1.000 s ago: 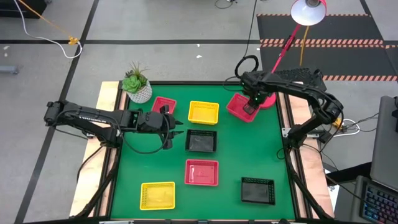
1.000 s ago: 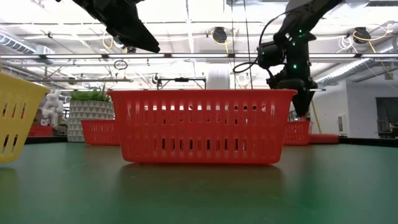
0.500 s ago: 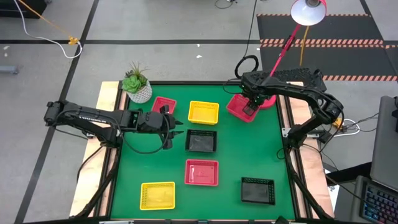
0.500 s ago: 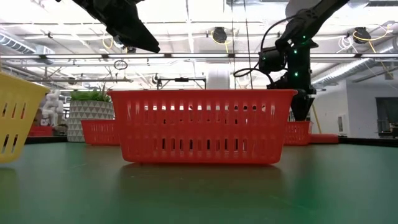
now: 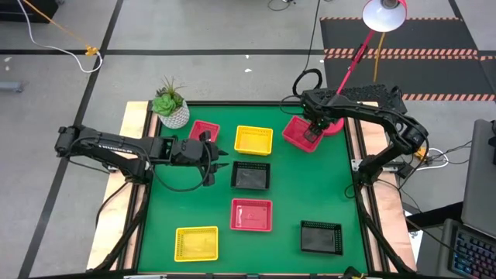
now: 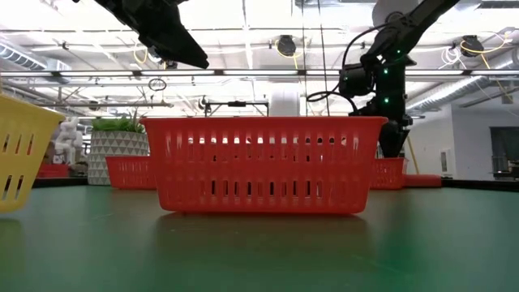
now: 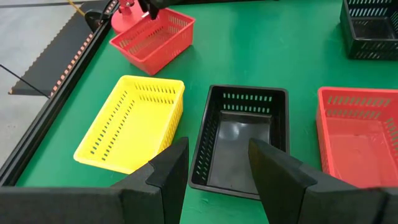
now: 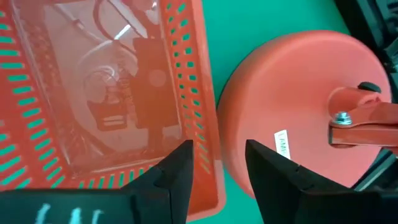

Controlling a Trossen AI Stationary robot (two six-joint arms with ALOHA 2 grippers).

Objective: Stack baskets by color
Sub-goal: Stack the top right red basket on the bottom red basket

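While the left claw [image 5: 219, 157] waits spread above the tabletop [image 5: 294, 186] near a black basket [image 5: 251, 175] at centre, the right claw [image 5: 313, 133] has shifted slightly at about one o'clock and now straddles the wall of a red basket [image 5: 298, 136] beside the lamp base [image 8: 292, 118], one finger inside, one outside, not yet pinching. A grip on this basket looks close; it could then go onto another red basket [image 5: 251, 215] at six o'clock. No stack exists yet.
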